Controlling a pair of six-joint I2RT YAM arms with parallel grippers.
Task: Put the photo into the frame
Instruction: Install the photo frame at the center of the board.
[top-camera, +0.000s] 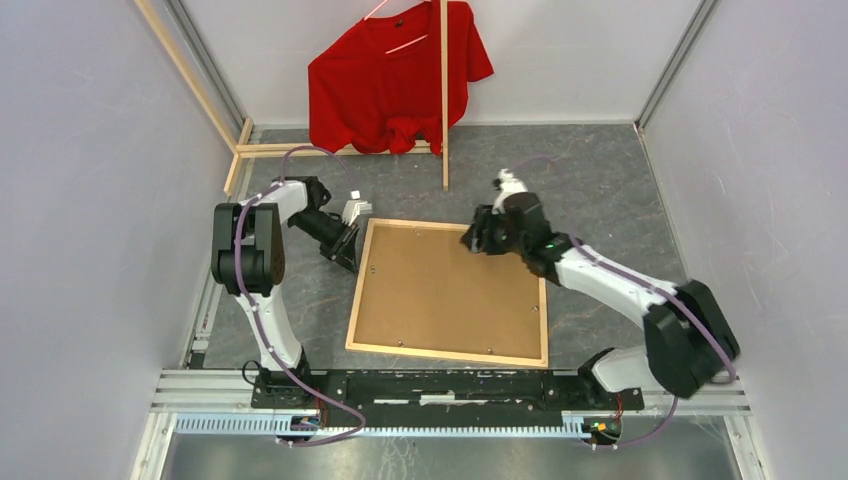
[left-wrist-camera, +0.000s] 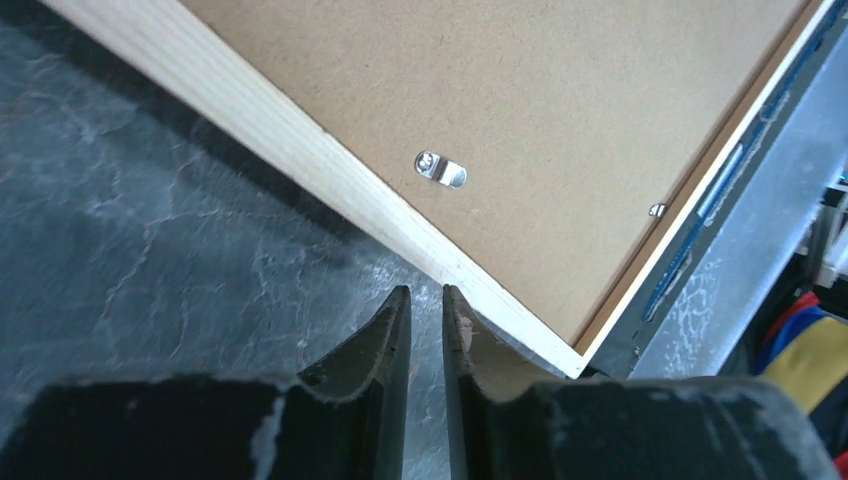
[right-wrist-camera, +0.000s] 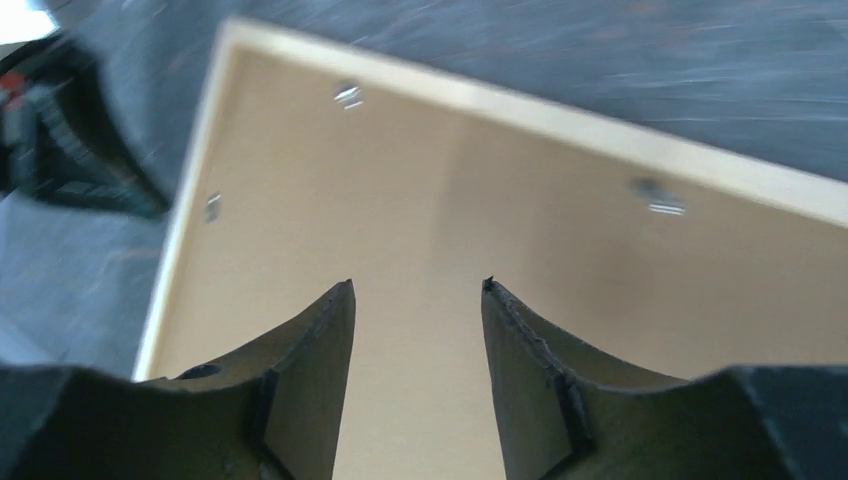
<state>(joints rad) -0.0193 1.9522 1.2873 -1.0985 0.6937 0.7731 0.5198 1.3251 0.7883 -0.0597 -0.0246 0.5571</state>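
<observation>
Here, our left fingers sit nearly together, pinching nothing, just beside the left rail of the frame. The frame lies face down on the desk with its brown backing board seated and a metal clip lying flat on it (the photo we cannot see, perhaps underneath). Our right fingers hover spread and empty over the far-right part. We judge the back is being secured; next, a fingertip must nudge each small clip.
</observation>
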